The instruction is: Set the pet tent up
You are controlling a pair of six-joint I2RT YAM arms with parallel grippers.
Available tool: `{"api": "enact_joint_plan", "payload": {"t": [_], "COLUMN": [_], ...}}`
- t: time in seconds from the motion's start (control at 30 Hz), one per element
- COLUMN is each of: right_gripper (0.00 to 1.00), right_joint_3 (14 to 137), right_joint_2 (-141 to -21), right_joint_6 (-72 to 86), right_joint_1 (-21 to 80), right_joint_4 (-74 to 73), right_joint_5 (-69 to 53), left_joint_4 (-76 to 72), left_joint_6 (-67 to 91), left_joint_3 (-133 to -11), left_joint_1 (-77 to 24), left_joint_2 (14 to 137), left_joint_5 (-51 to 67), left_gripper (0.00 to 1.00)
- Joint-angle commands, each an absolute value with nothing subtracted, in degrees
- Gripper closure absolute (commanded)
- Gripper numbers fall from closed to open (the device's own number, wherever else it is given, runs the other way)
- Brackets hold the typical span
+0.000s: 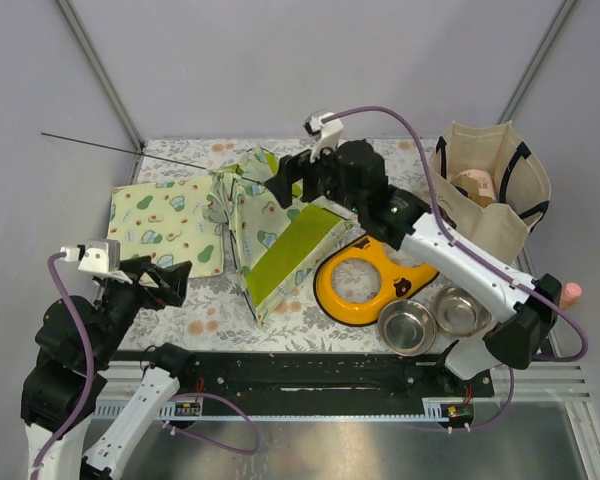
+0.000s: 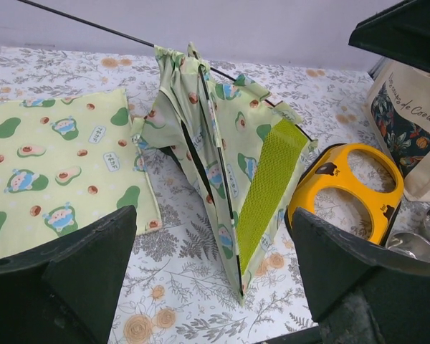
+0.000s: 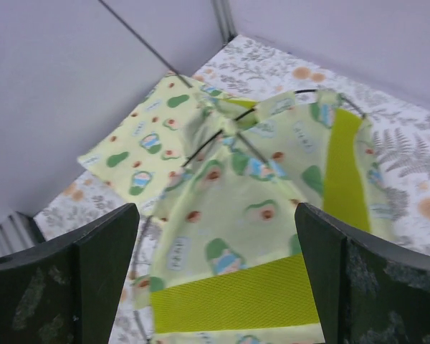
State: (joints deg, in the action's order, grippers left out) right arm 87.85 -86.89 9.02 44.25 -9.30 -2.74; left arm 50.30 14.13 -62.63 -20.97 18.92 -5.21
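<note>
Right pincer (image 1: 285, 184) (agape) — over pet tent (image 1: 280, 250)

Pet tent (image 1: 270, 240): avocado-print fabric with lime-green panels, half-raised and slumped, frame centre; 1 black pole projects upper left.
</note>
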Motion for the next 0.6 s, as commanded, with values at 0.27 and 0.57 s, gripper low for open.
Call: {"api": "enact_joint_plan", "payload": {"t": [0.27,0.57], "right_gripper": [0.12,0.29], "right_joint_3": [97.72,109.15], "right_joint_2": [-99.91,-111.87], "right_joint_6": [18.81,15.91], "right_joint_1": [64.68,66.27], "right_joint_4": [-17.40,-18.80], "right_joint_5": [33.20,39.02], "left_joint_4": [52.56,54.76], "left_joint_6": [18.11,17.93], "left_joint_3": [-62.58,-61.88], "left_joint_1": [-21.09,-21.01], "left_joint_2": [13.80,12.13], "left_joint_5": [-7.73,-9.49], "left_gripper": [0.08,0.08]}}
